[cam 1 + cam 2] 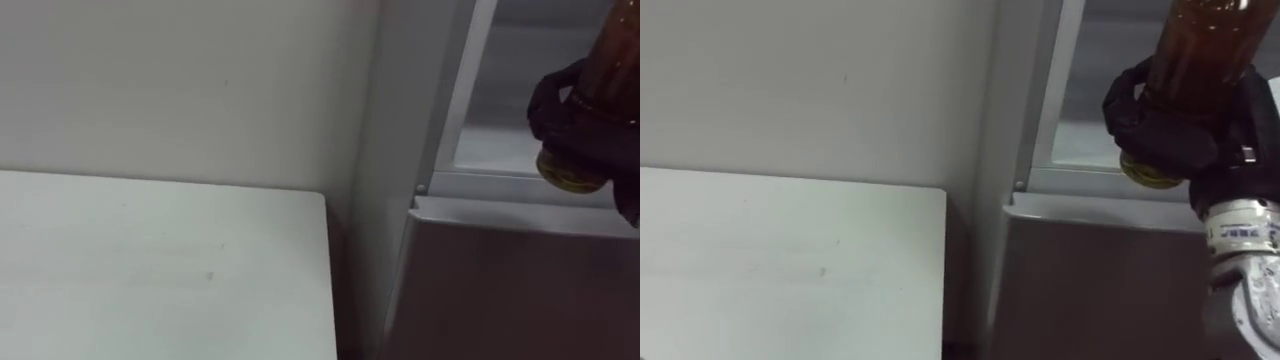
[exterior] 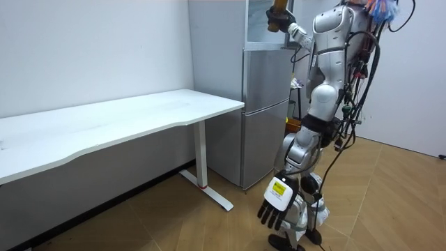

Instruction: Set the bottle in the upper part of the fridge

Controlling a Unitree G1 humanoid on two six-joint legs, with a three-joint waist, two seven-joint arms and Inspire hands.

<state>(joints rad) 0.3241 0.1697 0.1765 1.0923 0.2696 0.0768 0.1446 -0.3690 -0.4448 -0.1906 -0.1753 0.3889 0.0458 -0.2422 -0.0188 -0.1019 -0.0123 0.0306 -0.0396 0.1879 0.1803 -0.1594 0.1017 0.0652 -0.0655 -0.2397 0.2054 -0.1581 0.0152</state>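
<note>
Room view is showing the robot standing upright facing a tall silver three-door fridge (image 2: 265, 104), which is sitting just beside the end of a long white bench (image 2: 139, 115). It is raising its right hand (image 1: 1180, 130) up to the top section, and the dark fingers are curling tightly round a clear plastic bottle of brown liquid (image 1: 1205, 45), gripping it low on the body so that the yellowish base is poking out beneath them. The bottle is being held upright, right in front of the pale upper compartment (image 1: 1085, 140), just above the ledge where the middle silver door is starting. Its left hand (image 2: 275, 206) is hanging down by the legs with loose, relaxed fingers, holding nothing.

To my eye the bottle has only just been gripped and the placing step is still to come: the bottle is sitting at the mouth of the upper fridge but not yet resting on anything inside. What is needed next is a push forward over the white frame, a gentle lowering onto the shelf, then a release without tipping it
</note>
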